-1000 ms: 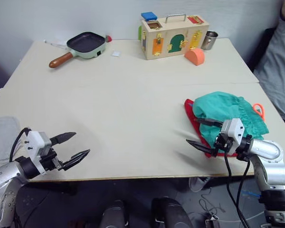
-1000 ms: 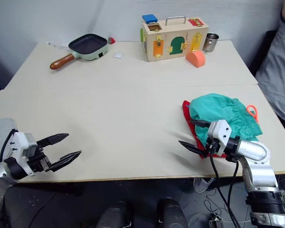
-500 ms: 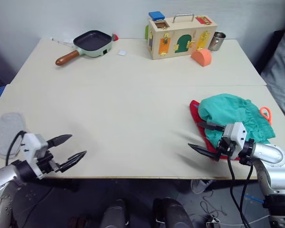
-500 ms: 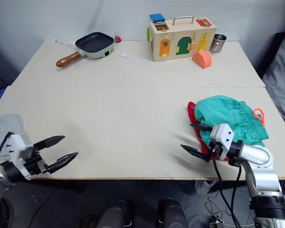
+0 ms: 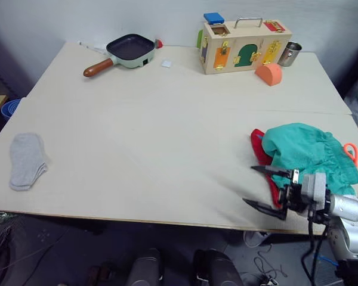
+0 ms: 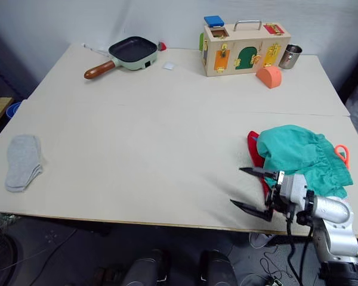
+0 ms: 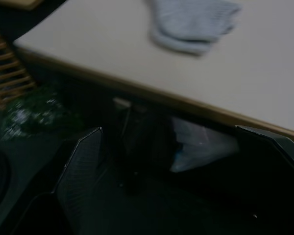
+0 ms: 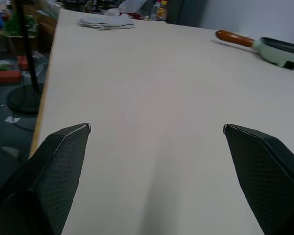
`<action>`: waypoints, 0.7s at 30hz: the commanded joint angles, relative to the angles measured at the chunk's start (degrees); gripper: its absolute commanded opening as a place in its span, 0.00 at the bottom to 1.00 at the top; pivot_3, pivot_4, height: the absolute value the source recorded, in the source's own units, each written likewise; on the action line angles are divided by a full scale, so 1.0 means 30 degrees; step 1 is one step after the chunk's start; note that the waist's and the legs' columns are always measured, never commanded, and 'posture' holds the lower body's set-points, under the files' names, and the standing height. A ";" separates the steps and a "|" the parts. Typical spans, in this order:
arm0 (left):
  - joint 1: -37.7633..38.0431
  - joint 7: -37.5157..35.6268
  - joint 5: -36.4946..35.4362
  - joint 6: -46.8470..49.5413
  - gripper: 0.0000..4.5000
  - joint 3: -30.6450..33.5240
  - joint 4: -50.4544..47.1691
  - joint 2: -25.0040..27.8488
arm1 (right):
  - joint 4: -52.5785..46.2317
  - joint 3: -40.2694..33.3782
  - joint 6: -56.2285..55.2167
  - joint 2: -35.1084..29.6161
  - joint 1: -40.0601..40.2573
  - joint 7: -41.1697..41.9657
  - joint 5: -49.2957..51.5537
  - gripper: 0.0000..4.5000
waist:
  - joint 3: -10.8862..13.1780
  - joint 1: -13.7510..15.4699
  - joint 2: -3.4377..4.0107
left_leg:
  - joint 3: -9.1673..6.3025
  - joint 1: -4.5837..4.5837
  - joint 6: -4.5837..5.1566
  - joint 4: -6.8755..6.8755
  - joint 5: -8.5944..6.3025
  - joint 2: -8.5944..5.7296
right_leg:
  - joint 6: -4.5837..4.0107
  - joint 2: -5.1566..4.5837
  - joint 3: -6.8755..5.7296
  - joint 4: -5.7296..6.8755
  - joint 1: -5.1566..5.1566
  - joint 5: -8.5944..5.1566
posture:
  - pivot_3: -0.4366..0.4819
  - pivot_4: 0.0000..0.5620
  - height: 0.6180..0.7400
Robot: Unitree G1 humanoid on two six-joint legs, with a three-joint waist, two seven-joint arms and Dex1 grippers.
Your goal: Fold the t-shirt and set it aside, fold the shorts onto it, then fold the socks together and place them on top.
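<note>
Left gripper moving away uncovers the socks (image 5: pixel 27 160) (stacked) at left edge, long axis vertical, toes up; right gripper (image 5: pixel 264 189) gapes wide.

The right arm (image 5: pixel 346 208) is a smooth silver-grey tube with a white block at the wrist, black cables trailing under it, ending in a gripper (image 5: pixel 264 187) of two slim, pointed black fingers (image 8: pixel 59 166) with a fine cross-hatched surface

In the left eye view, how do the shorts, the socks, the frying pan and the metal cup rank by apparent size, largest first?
1. shorts
2. frying pan, handle included, though it lies farther away
3. socks
4. metal cup
</note>
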 commanded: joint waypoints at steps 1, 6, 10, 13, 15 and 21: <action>0.0978 0.1028 -0.1153 0.1402 1.00 0.0978 -0.0410 -0.0083 | -0.0822 -0.0586 -0.0230 -0.0183 0.0215 0.0548 0.0820 0.99 | 0.0002 0.0034 -0.0003 | -0.0001 0.0000 -0.0075 0.0006 -0.0043 0.0004 | 0.0000 0.0001 0.0014 -0.0002 0.0000 -0.0001 | 0.48 0.27 1.00; -0.0109 0.1733 -0.3380 0.2711 1.00 0.1519 -0.1459 0.1587 | -0.2247 0.0564 0.0495 0.0576 -0.0578 -0.0192 0.1065 0.99 | 0.0003 0.0067 0.0000 | -0.0004 0.0001 -0.0100 0.0007 -0.0056 0.0028 | -0.0029 0.0015 0.0060 -0.0026 0.0006 -0.0016 | 0.48 0.27 1.00; -0.2496 0.3660 -0.5590 0.5215 1.00 0.1840 -0.0492 0.4288 | -0.3055 0.1379 0.0473 0.0962 -0.1251 0.0148 0.1129 0.99 | 0.0015 0.0056 0.0024 | 0.0000 -0.0004 -0.0111 -0.0007 -0.0054 0.0030 | -0.0034 0.0022 0.0055 -0.0014 -0.0017 -0.0018 | 0.48 0.27 1.00; -0.4953 0.4792 -0.6232 0.6665 1.00 0.1441 0.1472 0.6186 | -0.3777 0.1843 0.0667 0.1369 -0.1539 -0.0317 0.1165 0.99 | 0.0014 0.0033 0.0021 | 0.0004 -0.0009 -0.0032 -0.0008 -0.0008 0.0009 | -0.0020 0.0022 0.0075 0.0034 -0.0032 -0.0011 | 0.48 0.27 1.00; -0.6928 0.5379 -0.6617 0.7999 1.00 0.0745 0.3596 0.7250 | -0.4041 0.2255 0.0545 0.1708 -0.1817 -0.0432 0.0979 0.99 | 0.0012 0.0003 0.0019 | 0.0024 -0.0005 -0.0039 -0.0017 -0.0014 -0.0005 | -0.0018 0.0021 0.0092 0.0056 -0.0041 -0.0011 | 0.48 0.27 1.00; -1.0954 0.6880 -0.6936 1.1502 1.00 -0.0441 0.8482 0.8584 | -0.4225 0.2683 0.0647 0.2312 -0.3091 -0.1191 0.0696 0.99 | 0.0010 -0.0209 -0.0056 | 0.0172 0.0017 -0.0091 -0.0024 0.0022 -0.0012 | 0.0018 0.0026 0.0220 0.0106 -0.0110 0.0007 | 0.48 0.27 1.00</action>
